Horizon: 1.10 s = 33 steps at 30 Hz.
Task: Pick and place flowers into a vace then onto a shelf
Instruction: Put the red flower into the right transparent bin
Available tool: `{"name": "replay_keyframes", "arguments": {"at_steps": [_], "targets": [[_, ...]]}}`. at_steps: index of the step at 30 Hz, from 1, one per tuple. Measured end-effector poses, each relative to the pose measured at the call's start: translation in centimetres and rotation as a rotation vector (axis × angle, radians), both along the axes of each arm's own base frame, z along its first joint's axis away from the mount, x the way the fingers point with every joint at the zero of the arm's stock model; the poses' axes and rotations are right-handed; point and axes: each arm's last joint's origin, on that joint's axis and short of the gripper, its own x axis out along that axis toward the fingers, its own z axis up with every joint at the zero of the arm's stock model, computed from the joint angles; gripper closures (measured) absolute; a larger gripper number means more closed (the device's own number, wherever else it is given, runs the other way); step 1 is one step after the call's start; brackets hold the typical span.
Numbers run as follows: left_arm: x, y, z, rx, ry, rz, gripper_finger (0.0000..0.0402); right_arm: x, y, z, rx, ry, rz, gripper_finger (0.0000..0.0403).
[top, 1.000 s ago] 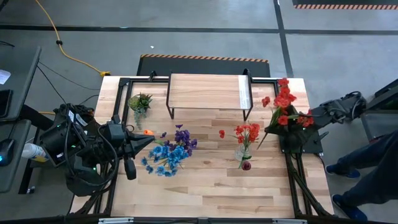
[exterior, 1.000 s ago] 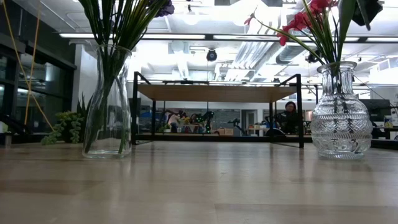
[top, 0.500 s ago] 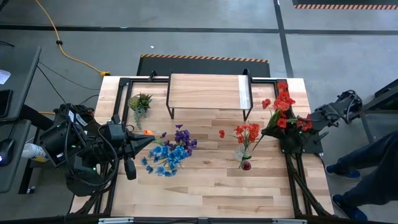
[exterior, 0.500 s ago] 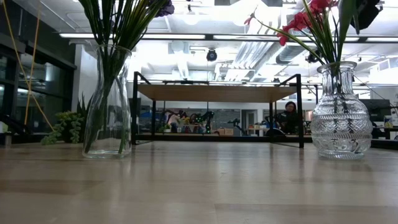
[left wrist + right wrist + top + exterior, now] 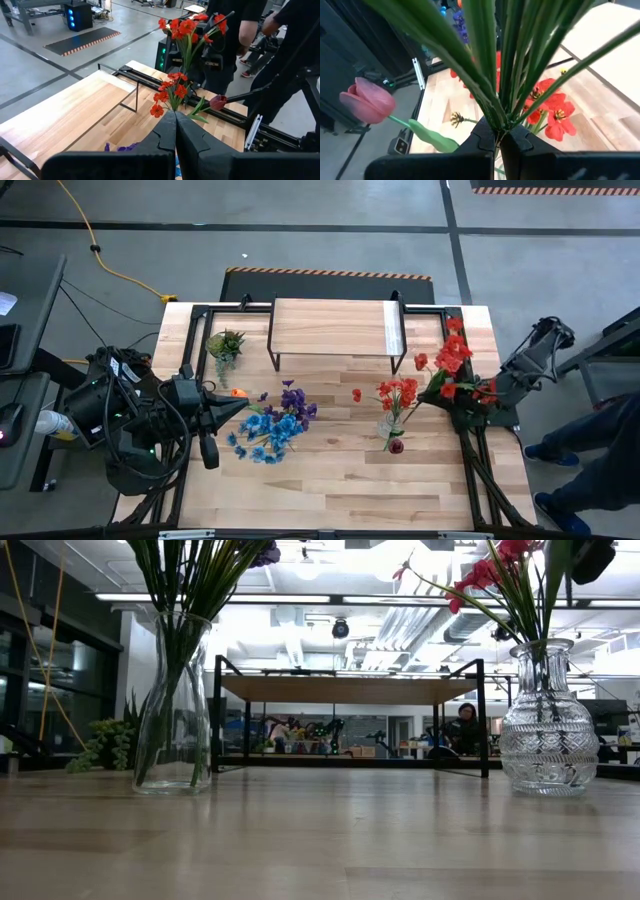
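Left pincer (image 5: pixel 243 404) hangs slightly open and empty beside the tall glass vase (image 5: pixel 172 700) of blue and purple flowers (image 5: pixel 272 425). Mid-counter, the cut-glass vase (image 5: pixel 547 718) holds red blooms (image 5: pixel 398 392). Right pincer (image 5: pixel 497 134), nearer that vase, grips a red spray (image 5: pixel 452 352) by its stems, blooms angled toward the shelf (image 5: pixel 335 327); the vase lies leftward.

A low light-wood shelf on thin black legs (image 5: pixel 335 330) stands at the far middle of the wooden table (image 5: pixel 330 480). A small spiky green plant (image 5: pixel 225 343) sits to its left. Nearer, a tall clear glass vase of blue and purple flowers (image 5: pixel 275 425) stands left of centre; a round cut-glass vase of red flowers (image 5: pixel 393 412) stands right of centre.
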Motion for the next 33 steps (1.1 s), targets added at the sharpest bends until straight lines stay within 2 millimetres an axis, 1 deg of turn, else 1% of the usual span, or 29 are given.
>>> {"name": "replay_keyframes", "arguments": {"at_steps": [13, 25, 33], "targets": [[0.0, 0.0, 0.0, 0.0, 0.0, 0.0, 0.036, 0.8, 1.6, -1.0, -0.078, 0.045, -0.06, 0.0403], [0.0, 0.0, 0.0, 0.0, 0.0, 0.0, 0.036, 1.2, 1.9, -2.0, -0.141, 0.105, -0.119, 0.0403], [0.0, 0.0, 0.0, 0.0, -0.001, 0.0, 0.036, 1.3, 1.9, -2.0, -0.15, 0.103, -0.137, 0.0403]]}}
